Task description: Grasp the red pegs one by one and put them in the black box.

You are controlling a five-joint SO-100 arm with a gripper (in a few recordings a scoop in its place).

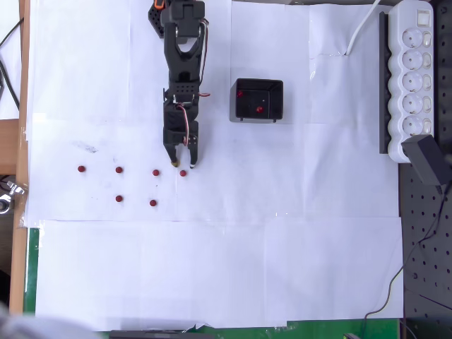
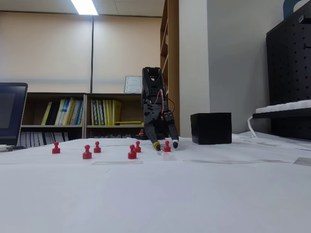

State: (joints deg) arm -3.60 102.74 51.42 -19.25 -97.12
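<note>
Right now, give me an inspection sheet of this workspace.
Surface: white paper sheets over the table.
Job's things: six red pegs on the paper, two inside the black box.
Clutter: nothing seen.
Grippers: gripper open, fingertips low on either side of a peg.
Cables: white lead running to the power strip.
Surroundings: bookshelves, black pegboard.

The black five-joint arm [image 1: 181,78] bends steeply down, its two-finger pincer [image 1: 183,164] spread apart with both tips near the tabletop.
</note>
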